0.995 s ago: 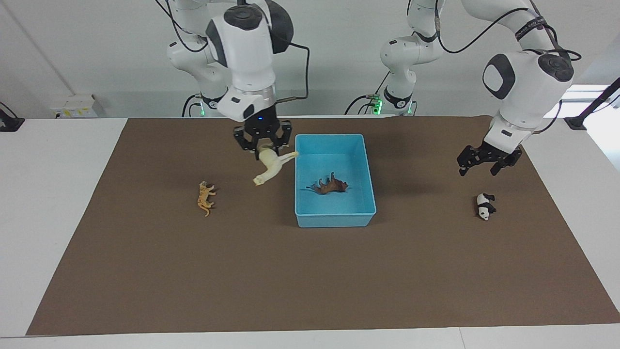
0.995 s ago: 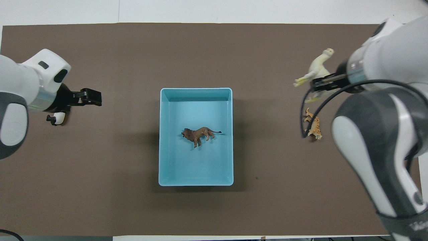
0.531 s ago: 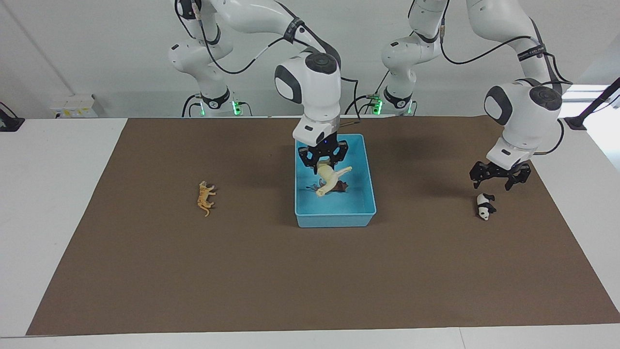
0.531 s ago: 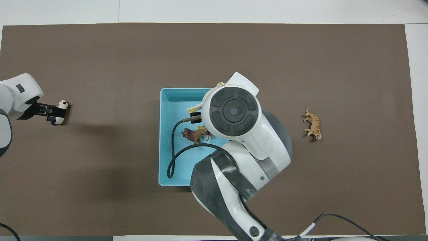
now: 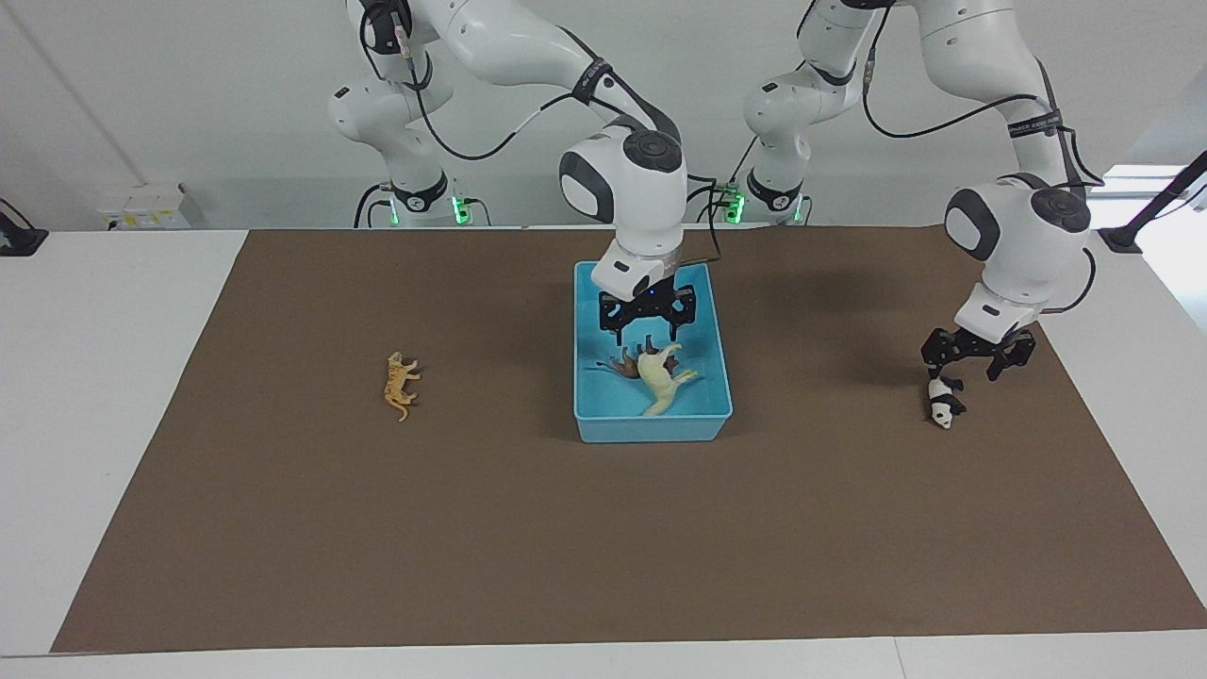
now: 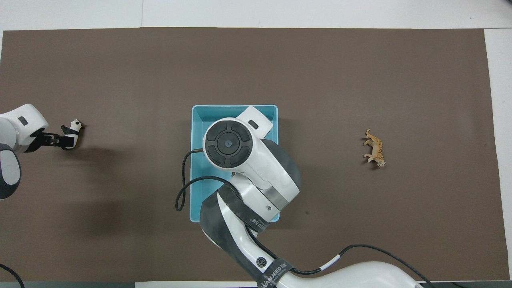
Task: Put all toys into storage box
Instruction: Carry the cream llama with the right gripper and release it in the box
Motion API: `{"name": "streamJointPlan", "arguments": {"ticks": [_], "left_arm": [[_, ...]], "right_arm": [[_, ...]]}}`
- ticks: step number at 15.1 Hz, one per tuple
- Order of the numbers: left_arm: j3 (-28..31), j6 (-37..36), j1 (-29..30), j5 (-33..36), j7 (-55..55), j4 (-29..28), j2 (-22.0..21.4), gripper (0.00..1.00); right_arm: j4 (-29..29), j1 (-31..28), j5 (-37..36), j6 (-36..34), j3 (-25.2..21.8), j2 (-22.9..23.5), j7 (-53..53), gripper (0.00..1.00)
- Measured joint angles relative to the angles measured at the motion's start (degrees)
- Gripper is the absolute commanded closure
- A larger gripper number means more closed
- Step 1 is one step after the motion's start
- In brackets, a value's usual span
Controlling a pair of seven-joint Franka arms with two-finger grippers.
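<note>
The light-blue storage box [image 5: 651, 427] stands mid-table. The cream long-necked toy [image 5: 663, 375] lies on its side in it, partly over the brown lion [image 5: 622, 364]. My right gripper [image 5: 646, 335] hangs open and empty just above them. In the overhead view my right arm covers most of the box [image 6: 199, 116] and both toys. The orange tiger [image 5: 400, 384] lies on the mat toward the right arm's end and also shows in the overhead view [image 6: 375, 148]. The panda [image 5: 942, 403] lies toward the left arm's end. My left gripper [image 5: 962, 368] is open, low over the panda [image 6: 72, 129].
A brown mat [image 5: 603, 528] covers the table. White table edge [image 5: 113, 377] runs around it.
My right gripper carried the cream toy from beside the box to over it, opened and let it fall in on the lion. My left gripper came down over the panda.
</note>
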Motion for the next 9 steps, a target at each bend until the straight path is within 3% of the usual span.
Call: {"name": "streamJointPlan", "arguments": {"ticks": [4, 9], "left_arm": [[0.0, 1.1, 0.0, 0.0, 0.0, -1.5, 0.6, 0.00], [0.0, 1.8, 0.1, 0.0, 0.0, -1.6, 2.2, 0.01]], "right_arm": [[2.4, -3.8, -0.4, -4.2, -1.7, -2.2, -0.6, 0.00], [1.7, -17.8, -0.5, -7.1, -2.0, -5.0, -15.1, 0.00]]}}
